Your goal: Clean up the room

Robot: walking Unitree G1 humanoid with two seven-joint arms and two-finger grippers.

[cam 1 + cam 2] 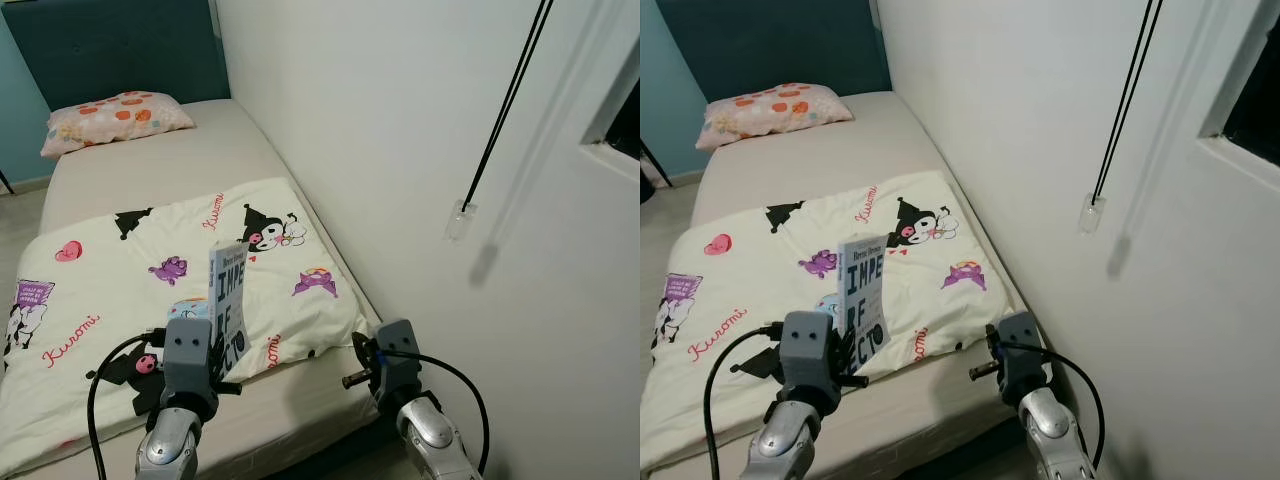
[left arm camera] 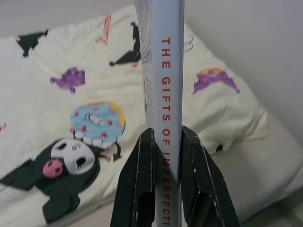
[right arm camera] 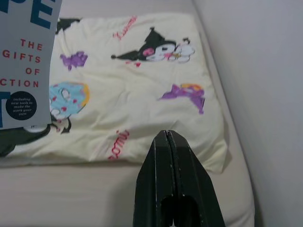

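The left hand (image 2: 166,142) was closed on a book (image 1: 228,300), its two black fingers (image 2: 139,175) pressed against the front and back covers near the lower end, with the spine between them facing the wrist camera. The book stood upright in that grip, held above the near part of a cream blanket (image 1: 120,300) printed with cartoon figures, its pale cover with large blue letters turned toward the right arm. The blanket lay spread over the near half of the bed (image 1: 170,160), which ran along a white wall (image 1: 400,150). A pink patterned pillow (image 1: 115,118) sat at the far end of the bed, against a dark blue headboard (image 1: 120,45).

The right hand (image 3: 169,151) held nothing; its fingers were pressed together with no gap between them. It hovered over the bare mattress edge just past the blanket's near corner, close to the wall. A black cord (image 1: 505,110) hung down the wall.
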